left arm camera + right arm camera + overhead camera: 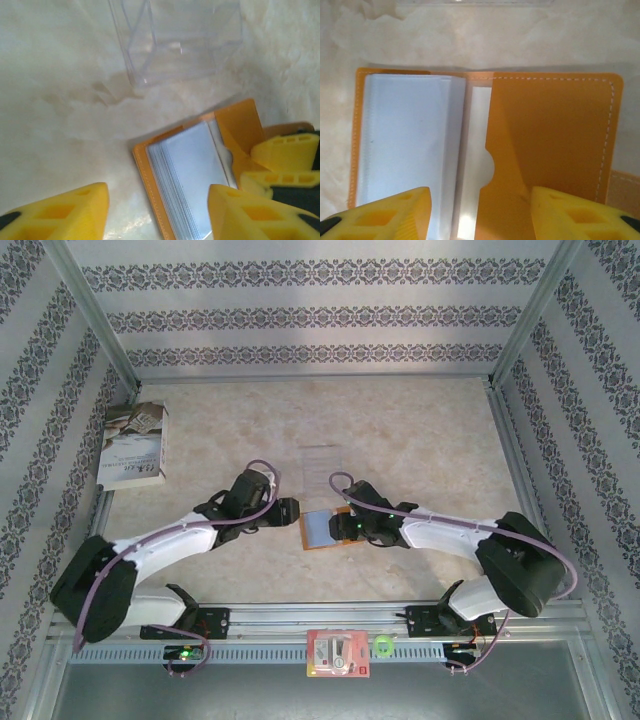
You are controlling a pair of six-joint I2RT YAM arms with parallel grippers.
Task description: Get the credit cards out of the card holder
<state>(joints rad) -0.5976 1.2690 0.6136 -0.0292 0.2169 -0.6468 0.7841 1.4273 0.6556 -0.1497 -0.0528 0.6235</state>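
Right wrist view: card holder point(555, 145) lies open and flat on the table point(485, 40), with pale sleeves on one half and an orange flap pocket on the other. The pale strip beside the flap's thumb notch looks to me like the edge of the credit cards point(476, 150); can't tell how many.

Step in hand, as I read it: get the first card out
- pin the sleeve half with one gripper so the holder can't slide or fold shut
- bring the other to the notch, narrow the jaws, pinch the card edge only, not the flap
- pull low and straight along the pocket opening – if the holder lifts with it, the pin is too light

Right gripper point(477, 215): fingers wide apart, nothing held. It sits over the holder's middle, one finger above the sleeves and the other above the flap, with the notch between them.

Left gripper point(157, 215): also wide and empty. The sleeve-side corner lies between its fingers, and the right gripper's fingers are at the flap side – touching or just above, can't tell.

Clear tray point(175, 40) stands just beyond the holder, apart from it
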